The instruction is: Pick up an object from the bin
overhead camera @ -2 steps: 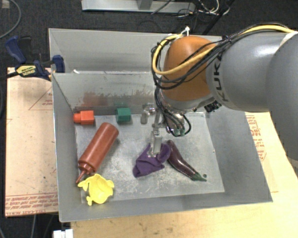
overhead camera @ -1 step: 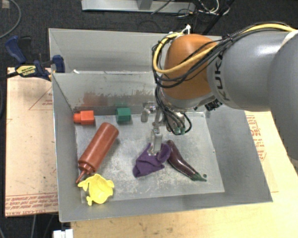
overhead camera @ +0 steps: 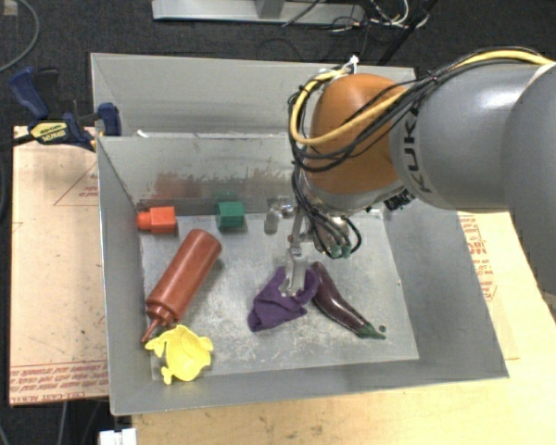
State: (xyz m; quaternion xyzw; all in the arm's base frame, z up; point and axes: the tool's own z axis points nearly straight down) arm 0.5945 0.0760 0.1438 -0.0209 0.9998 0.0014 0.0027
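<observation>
The end effector (overhead camera: 297,279) is down on the upper edge of the crumpled purple cloth (overhead camera: 276,310) on the floor of the bin (overhead camera: 385,276). Whether it is apart or together cannot be told.

- Right of the cloth, touching it: dark purple eggplant (overhead camera: 345,310).
- Left of the cloth, apart: red-brown bottle (overhead camera: 185,274), lying tilted.
- Lower left of the cloth: yellow crumpled item (overhead camera: 182,353).
- Upper left of the cloth: green block (overhead camera: 230,214); farther left, orange block (overhead camera: 156,219).

Pincer (overhead camera: 296,273) over purple cloth (overhead camera: 272,312)
</observation>
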